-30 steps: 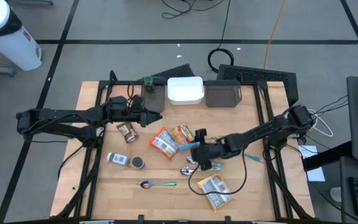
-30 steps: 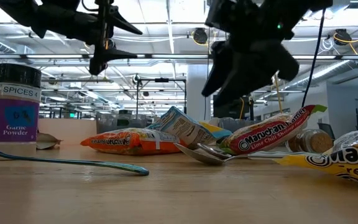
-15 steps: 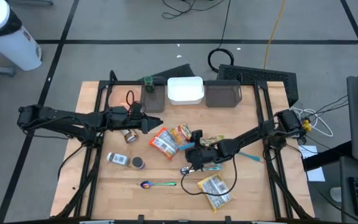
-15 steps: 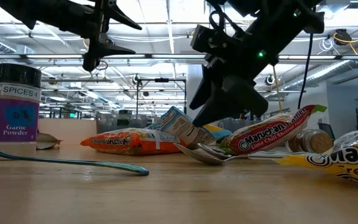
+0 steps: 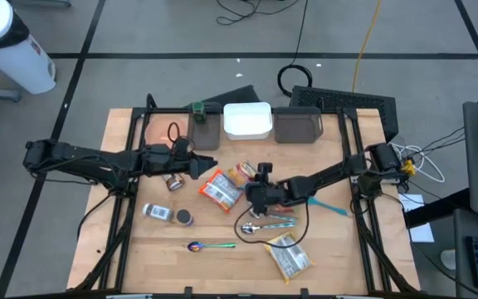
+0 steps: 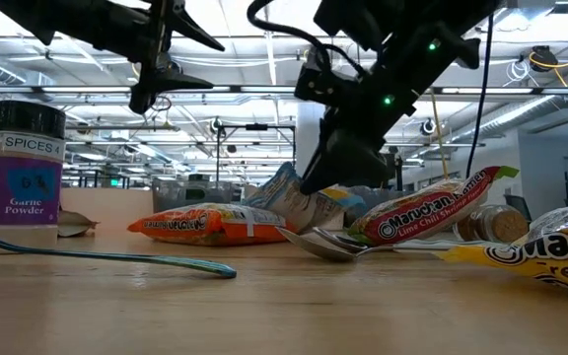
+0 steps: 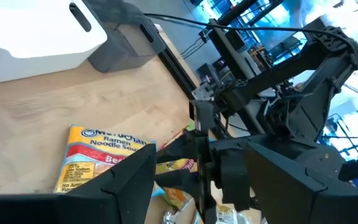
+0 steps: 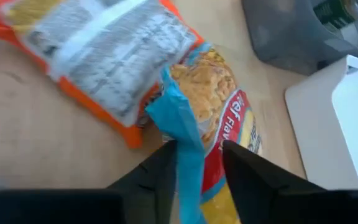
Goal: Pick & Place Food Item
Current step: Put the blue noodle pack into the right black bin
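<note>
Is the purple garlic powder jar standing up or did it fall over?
Standing up. In the low view the garlic powder jar sits upright on the table, dark cap on top and its label reading level.

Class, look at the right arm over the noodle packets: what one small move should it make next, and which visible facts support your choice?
Probably close fully and lift a little. The right gripper has its jaws either side of the blue edge of the yellow and red noodle packet, which lies against the orange packet. A short lift would show whether the grip holds. The left gripper hovers apart.
</note>
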`<state>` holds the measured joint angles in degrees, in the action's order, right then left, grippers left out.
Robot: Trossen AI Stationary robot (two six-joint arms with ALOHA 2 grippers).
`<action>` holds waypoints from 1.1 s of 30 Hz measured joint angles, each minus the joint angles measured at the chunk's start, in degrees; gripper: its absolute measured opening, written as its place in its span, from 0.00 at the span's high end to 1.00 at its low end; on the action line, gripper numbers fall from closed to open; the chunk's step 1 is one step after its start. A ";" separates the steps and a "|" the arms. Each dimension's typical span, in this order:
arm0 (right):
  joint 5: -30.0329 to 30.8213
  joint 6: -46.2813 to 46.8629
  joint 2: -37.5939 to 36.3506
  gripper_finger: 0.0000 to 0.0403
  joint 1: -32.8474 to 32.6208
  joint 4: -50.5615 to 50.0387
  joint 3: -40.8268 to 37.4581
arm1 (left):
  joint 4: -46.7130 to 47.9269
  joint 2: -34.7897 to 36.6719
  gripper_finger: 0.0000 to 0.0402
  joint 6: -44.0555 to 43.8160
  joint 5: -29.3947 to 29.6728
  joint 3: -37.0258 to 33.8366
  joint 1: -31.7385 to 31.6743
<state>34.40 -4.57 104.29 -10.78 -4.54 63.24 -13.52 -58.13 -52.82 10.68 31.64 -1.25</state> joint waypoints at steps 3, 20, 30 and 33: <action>-0.35 -0.61 0.00 0.81 0.64 0.00 0.00 | 0.07 0.00 0.38 0.13 0.00 0.00 -0.58; -6.20 -1.07 -1.00 1.00 3.29 -1.54 -0.04 | 1.92 0.00 0.38 1.58 -0.03 0.00 -2.26; -7.68 -3.97 -8.71 1.00 3.32 -1.68 -0.04 | 4.76 0.00 0.38 2.10 -0.04 0.00 -2.26; -7.66 -4.62 -11.51 1.00 3.36 -1.58 -0.04 | 5.48 0.00 0.38 2.10 -0.04 0.00 -2.26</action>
<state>26.74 -9.19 92.78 -7.42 -6.11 63.20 -8.04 -58.13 -50.72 10.63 31.64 -3.51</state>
